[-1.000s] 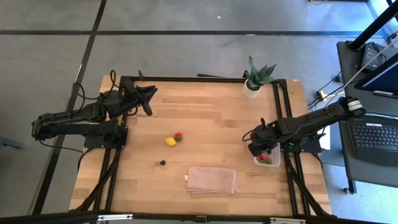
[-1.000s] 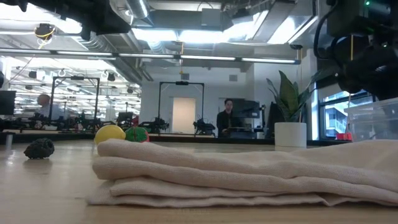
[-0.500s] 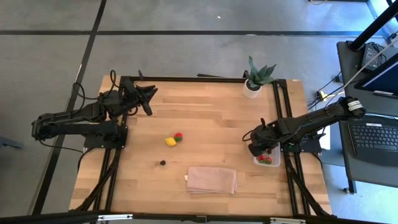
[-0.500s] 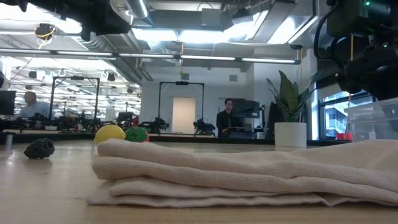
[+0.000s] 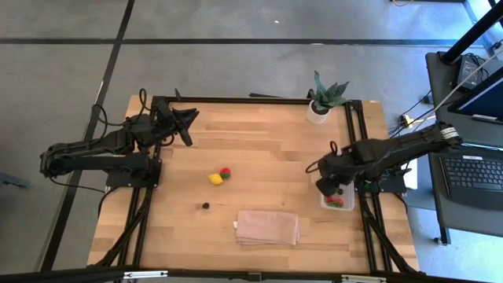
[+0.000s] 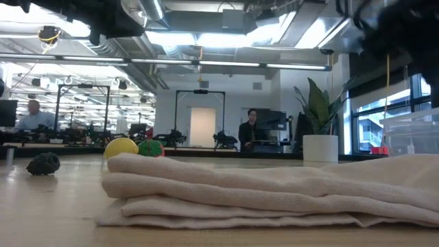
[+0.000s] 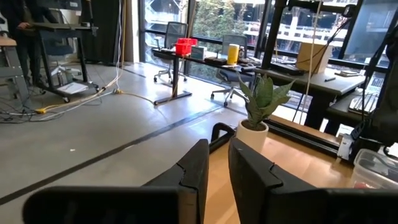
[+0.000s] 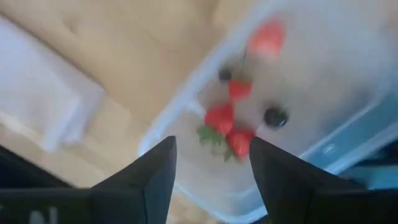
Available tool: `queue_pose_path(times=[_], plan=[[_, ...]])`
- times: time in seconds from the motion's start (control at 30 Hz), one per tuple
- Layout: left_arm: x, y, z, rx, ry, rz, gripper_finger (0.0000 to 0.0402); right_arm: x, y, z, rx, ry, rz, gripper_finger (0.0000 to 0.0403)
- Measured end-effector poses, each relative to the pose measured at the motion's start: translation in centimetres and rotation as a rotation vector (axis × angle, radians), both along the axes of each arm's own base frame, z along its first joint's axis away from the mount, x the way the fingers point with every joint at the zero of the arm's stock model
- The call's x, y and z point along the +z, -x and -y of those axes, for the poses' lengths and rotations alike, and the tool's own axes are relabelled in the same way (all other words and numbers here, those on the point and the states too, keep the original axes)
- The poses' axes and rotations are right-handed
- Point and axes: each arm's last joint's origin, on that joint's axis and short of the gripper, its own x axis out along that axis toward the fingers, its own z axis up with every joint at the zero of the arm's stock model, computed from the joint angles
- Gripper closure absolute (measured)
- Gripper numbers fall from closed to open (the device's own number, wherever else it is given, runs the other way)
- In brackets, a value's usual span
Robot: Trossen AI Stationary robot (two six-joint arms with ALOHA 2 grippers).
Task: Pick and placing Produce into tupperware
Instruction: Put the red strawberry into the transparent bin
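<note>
Already several red pieces and dark berries lie in the tupperware (image 8: 292,118) at the counter's (image 5: 267,149) right edge. Above it hangs the right gripper (image 8: 211,171), fingers spread, empty. Yellow piece (image 5: 214,179), red-and-green piece (image 5: 225,174) and dark berry (image 5: 205,206) remain mid-counter, with open room around them. Left gripper (image 5: 187,126) waits, nearly closed, empty.

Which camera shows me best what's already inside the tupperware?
The right wrist view: it looks past the open right gripper straight into the tupperware, showing several red pieces and dark berries. The high view shows the tupperware small, partly under the arm. The low view shows only its side wall.
</note>
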Motion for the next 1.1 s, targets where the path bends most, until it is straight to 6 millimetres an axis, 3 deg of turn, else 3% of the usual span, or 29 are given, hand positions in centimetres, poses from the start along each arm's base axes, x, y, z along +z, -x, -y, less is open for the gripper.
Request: queue_pose_path(times=[0.13, 0.33, 0.43, 0.57, 0.7, 0.83, 1.0, 1.1], plan=[[0.2, 0.0, 0.0, -0.001, -0.009, 0.02, 0.0341, 4.5, -0.9, 1.0, 0.019, 0.199, 0.165, 0.0199], [1.1, 0.0, 0.0, -0.003, -0.097, 0.054, 0.0312, 10.4, -3.0, 2.8, 0.026, 0.688, 0.523, 0.0199], [1.4, 0.0, 0.0, -0.001, -0.133, 0.068, 0.0289, 11.9, -4.1, 3.5, 0.104, 0.918, 0.609, 0.0199], [1.5, 0.0, 0.1, -0.021, -0.137, 0.067, 0.0238, 13.0, -5.0, 4.7, 0.141, 1.048, 0.664, 0.0199], [1.4, -0.2, 0.3, -0.129, -0.137, 0.076, 0.0177, 11.4, -5.2, 7.1, 0.133, 1.035, 0.594, 0.0199], [1.4, -0.4, 0.4, -0.187, -0.091, 0.106, 0.0138, 7.7, -5.9, 9.2, 0.203, 0.894, 0.632, 0.0198], [1.4, -0.4, 0.4, -0.188, -0.057, 0.131, 0.0122, 3.4, -6.8, 10.6, 0.284, 0.865, 0.833, 0.0198], [1.4, -0.4, 0.4, -0.18, -0.056, 0.131, 0.0121, 2.1, -6.8, 11.2, 0.282, 0.918, 0.885, 0.0198]])
